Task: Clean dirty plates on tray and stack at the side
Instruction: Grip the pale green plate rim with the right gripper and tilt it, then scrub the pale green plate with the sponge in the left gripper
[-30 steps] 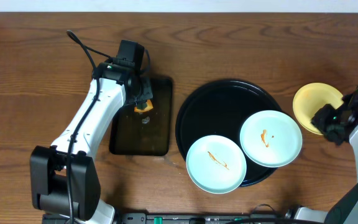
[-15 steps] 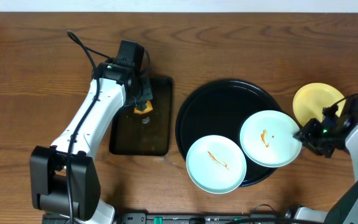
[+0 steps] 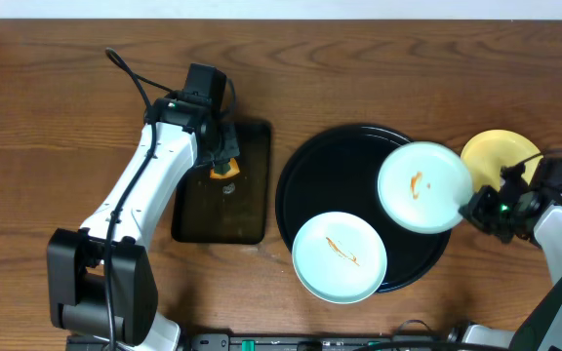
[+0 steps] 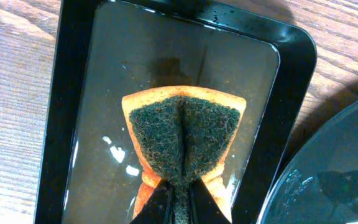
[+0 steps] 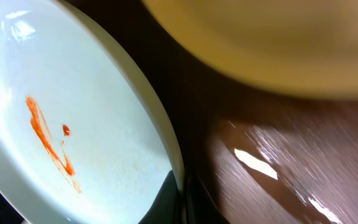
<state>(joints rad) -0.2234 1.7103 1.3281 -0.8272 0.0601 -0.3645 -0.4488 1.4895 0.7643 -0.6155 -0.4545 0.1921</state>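
The round black tray [image 3: 335, 171] holds a mint-white plate [image 3: 340, 256] with an orange smear at its front edge. My right gripper [image 3: 468, 207] is shut on the rim of a second smeared mint-white plate [image 3: 418, 185] and holds it lifted and tilted over the tray's right side; the wrist view shows its smear [image 5: 48, 140] and my fingers [image 5: 182, 193] pinching the rim. The pale yellow plate [image 3: 496, 156] lies on the table to the right. My left gripper [image 4: 178, 202] is shut on an orange-and-green sponge [image 4: 182, 134] over the rectangular tray [image 4: 73, 93].
The small rectangular black tray [image 3: 222, 210] sits left of the round tray and looks wet. A cable [image 3: 130, 73] runs over the left arm. The table's back edge [image 3: 281, 19] is at the top.
My right gripper moved from the yellow plate to the right mint-white plate, closed on its rim and lifted it up and back. The left arm has not moved.
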